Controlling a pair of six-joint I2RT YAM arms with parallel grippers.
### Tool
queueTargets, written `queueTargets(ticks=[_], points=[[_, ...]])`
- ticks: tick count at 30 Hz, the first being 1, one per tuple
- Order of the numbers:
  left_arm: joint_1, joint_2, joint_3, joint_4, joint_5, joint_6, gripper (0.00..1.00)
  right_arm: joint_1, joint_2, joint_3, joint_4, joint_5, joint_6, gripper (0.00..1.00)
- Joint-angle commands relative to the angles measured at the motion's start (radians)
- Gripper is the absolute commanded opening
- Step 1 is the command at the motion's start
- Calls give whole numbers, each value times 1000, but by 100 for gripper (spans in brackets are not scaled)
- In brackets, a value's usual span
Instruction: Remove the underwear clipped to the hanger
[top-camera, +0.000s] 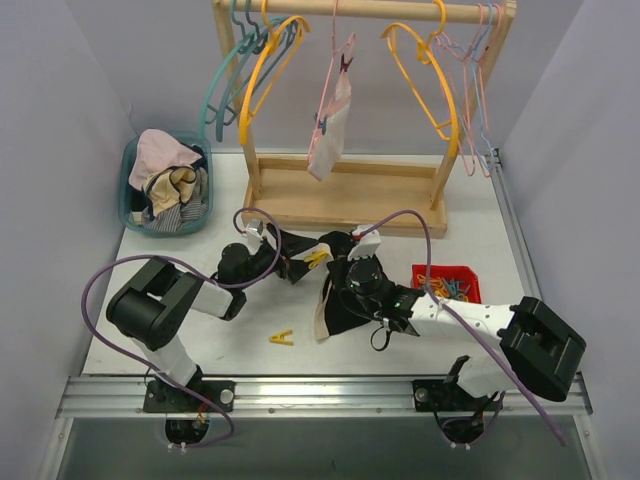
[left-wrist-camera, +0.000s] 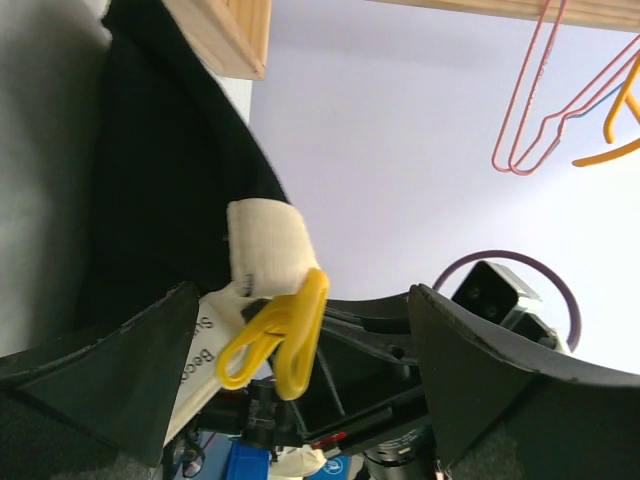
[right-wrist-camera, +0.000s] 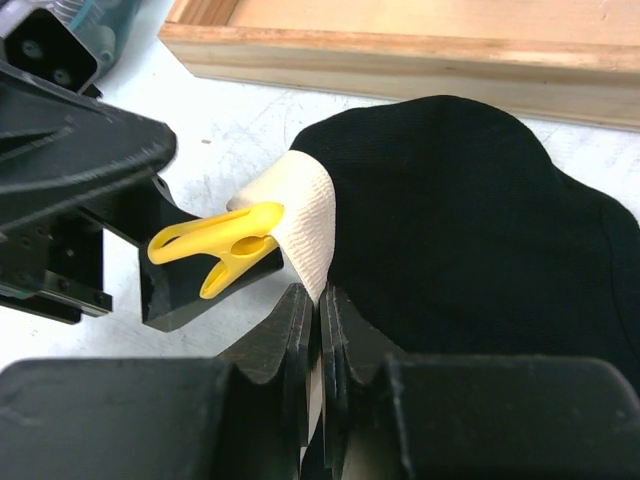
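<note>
Right wrist view: with the right gripper (right-wrist-camera: 320, 300) pinched shut on the black underwear (right-wrist-camera: 460, 220) held up above the table (right-wrist-camera: 230, 120), the left gripper (left-wrist-camera: 300, 310) (jaws wide apart) should squeeze the yellow clip (right-wrist-camera: 215, 245) squarely by its tails, then draw it off.

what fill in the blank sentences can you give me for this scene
1. The plastic clip pinched on the cream waistband of the black fabric brief is ____ in colour.
2. The left arm's fingers stand ____ on either side of that clip.
3. The right arm's fingers are ____ on that brief.
4. The small red bin of clips sits beside the ____ arm.
Missing words: yellow; open; shut; right.
</note>
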Motion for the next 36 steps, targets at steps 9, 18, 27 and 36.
queueTargets(ticks=[9, 18, 27, 36], points=[[-2, 15, 18, 166, 34, -63, 93, -4, 50, -2, 71, 23, 0, 0], [-2, 51, 6, 230, 45, -94, 77, -11, 45, -10, 77, 27, -7, 0], [0, 96, 7, 284, 48, -114, 48, -11, 18, -33, 65, 44, -8, 0], [0, 114, 10, 310, 56, -120, 12, -9, 16, -33, 59, 53, -13, 0]])
